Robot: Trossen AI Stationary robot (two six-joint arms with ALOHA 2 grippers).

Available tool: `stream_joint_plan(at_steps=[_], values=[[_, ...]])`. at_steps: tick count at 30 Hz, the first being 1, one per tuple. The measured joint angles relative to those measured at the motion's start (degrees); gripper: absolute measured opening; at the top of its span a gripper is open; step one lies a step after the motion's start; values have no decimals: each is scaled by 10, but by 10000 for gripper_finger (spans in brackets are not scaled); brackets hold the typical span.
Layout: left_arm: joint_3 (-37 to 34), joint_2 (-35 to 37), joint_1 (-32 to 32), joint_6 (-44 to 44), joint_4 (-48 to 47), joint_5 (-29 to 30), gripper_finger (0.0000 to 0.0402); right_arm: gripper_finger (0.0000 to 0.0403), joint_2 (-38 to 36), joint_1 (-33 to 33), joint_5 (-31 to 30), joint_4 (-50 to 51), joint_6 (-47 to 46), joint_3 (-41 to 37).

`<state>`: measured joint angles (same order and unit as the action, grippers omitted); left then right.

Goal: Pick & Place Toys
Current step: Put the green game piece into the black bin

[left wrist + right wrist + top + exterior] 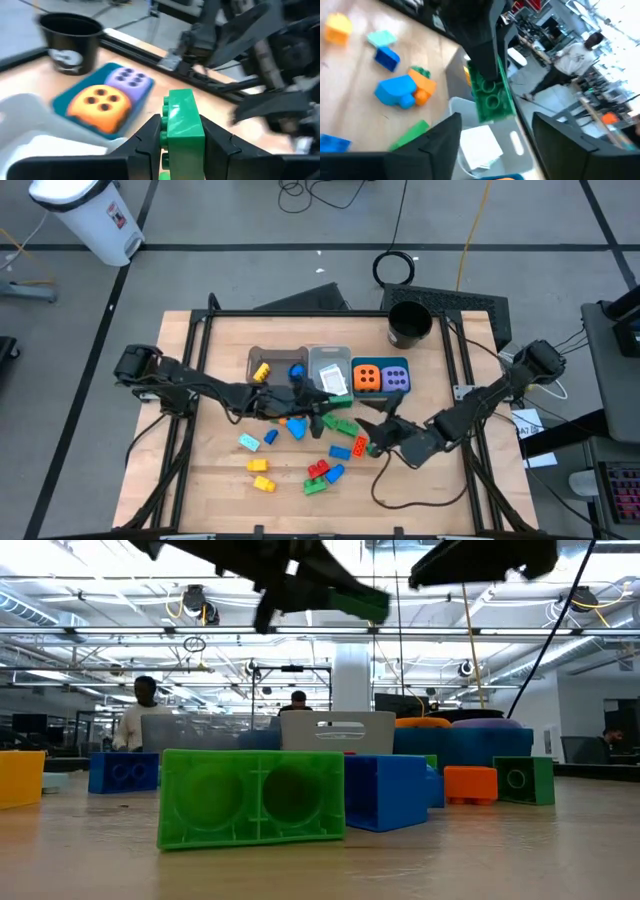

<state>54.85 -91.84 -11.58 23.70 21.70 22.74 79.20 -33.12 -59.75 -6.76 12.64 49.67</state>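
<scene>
Green brick up in my left tool, bins just beyond it

My left tool (181, 137) is clamped on a green brick (182, 122), its fingers pressing the brick's studded top and hollow underside, so the long axis runs straight out ahead of the tool. It hangs clear above the worktop (210, 470). From overhead it sits just short of the clear bin (330, 365); the teal bin (381, 361) with the orange cube (367, 377) and purple cube (395, 378) lies slightly off to one side, ahead of the brick. I judge the drop turns on carrying the brick forward over a bin wall. My right tool (378, 442) stands with fingers apart, empty, close by, with the brick between its fingers' line of sight. Loose bricks still lie scattered below.
</scene>
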Motion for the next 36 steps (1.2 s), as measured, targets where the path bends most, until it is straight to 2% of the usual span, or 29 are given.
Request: stream_joint_plan(at_steps=[6, 9, 15, 22, 25, 29, 36], values=[[-59, 65, -10, 4, -28, 100, 101, 279, -60, -27, 1, 45, -76, 0], [-111, 100, -5, 33, -28, 153, 101, 282, -73, -33, 2, 58, -106, 0], [-211, 151, 8, 112, -31, 240, 101, 273, -75, -32, 1, 48, -103, -16], [-285, 164, 40, 197, -33, 258, 101, 263, -75, -4, 2, 47, -105, -31], [-304, 163, 52, 224, -36, 258, 101, 263, -75, 4, 26, 47, -105, -35], [-315, 164, 61, 240, -51, 258, 101, 263, -75, 11, 60, 44, -105, -36], [-315, 164, 68, 285, -105, 258, 116, 263, -75, 13, 61, 44, -105, -36]])
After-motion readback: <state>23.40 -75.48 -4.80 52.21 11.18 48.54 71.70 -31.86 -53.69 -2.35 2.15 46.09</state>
